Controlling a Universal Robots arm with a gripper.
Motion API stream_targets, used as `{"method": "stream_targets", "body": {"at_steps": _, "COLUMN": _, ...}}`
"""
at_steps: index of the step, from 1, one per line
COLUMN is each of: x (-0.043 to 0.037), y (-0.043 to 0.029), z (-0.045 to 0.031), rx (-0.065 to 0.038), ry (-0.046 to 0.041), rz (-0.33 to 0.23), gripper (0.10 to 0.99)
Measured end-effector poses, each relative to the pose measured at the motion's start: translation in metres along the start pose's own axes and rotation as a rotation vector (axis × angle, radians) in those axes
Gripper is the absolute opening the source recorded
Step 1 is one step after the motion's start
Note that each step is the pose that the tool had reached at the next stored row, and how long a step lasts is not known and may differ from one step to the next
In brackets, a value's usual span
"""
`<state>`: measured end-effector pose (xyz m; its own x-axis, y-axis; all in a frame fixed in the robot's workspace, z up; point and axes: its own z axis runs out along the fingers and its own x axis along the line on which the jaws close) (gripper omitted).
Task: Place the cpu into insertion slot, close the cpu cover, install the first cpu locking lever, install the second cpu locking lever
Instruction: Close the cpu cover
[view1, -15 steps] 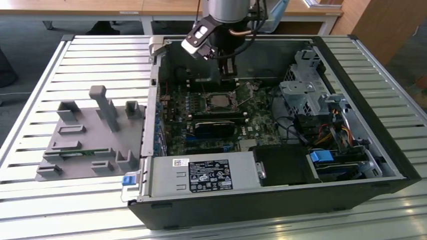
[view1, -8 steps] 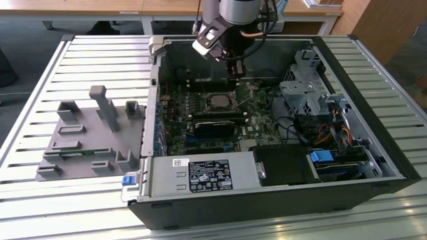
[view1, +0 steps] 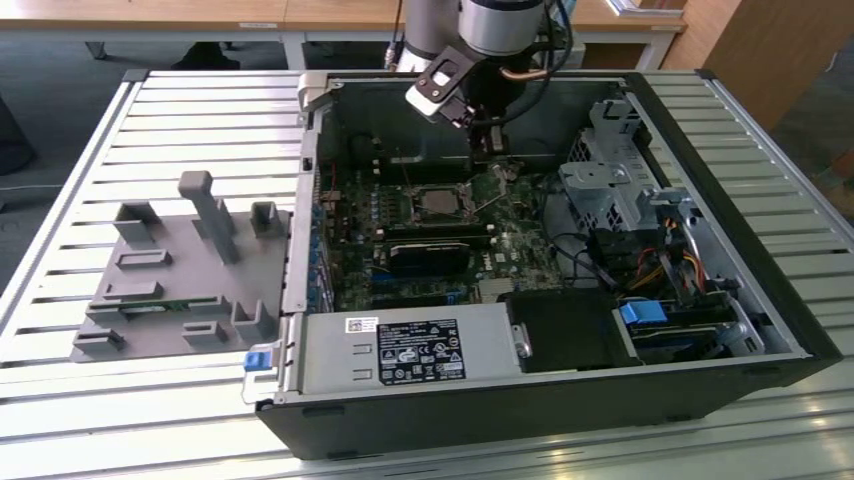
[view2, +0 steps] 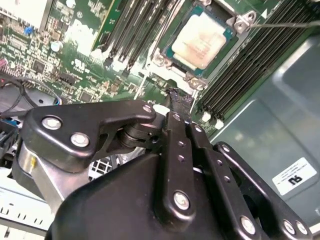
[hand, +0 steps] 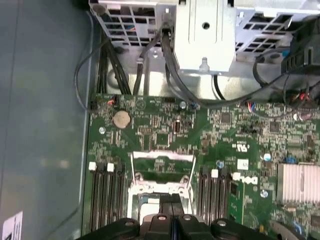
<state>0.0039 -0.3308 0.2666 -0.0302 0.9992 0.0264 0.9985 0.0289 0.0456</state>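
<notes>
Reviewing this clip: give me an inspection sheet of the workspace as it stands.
Surface: slatted metal table bearing an open computer case.
Job's things: cpu lies in the insertion slot; cpu cover looks raised; thin lever rod beside the slot.
Clutter: grey fixture block beside the case.
Grippers: gripper shut, nothing seen in it, near the slot.
Cables: black bundle by the drive cage.
Surroundings: wooden furniture.

the arm (view1: 501, 28) points steeply downward, its end effector (view2: 178, 98) fingers seemingly pressed together.
</notes>
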Motion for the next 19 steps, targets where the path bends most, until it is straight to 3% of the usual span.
{"method": "stream_targets", "body": {"at_steps": 19, "x": 0.0000, "y": 0.0141, "z": 0.0025, "rx": 0.000, "ry": 0.0000, "rz": 0.000, "gripper": 0.106}}
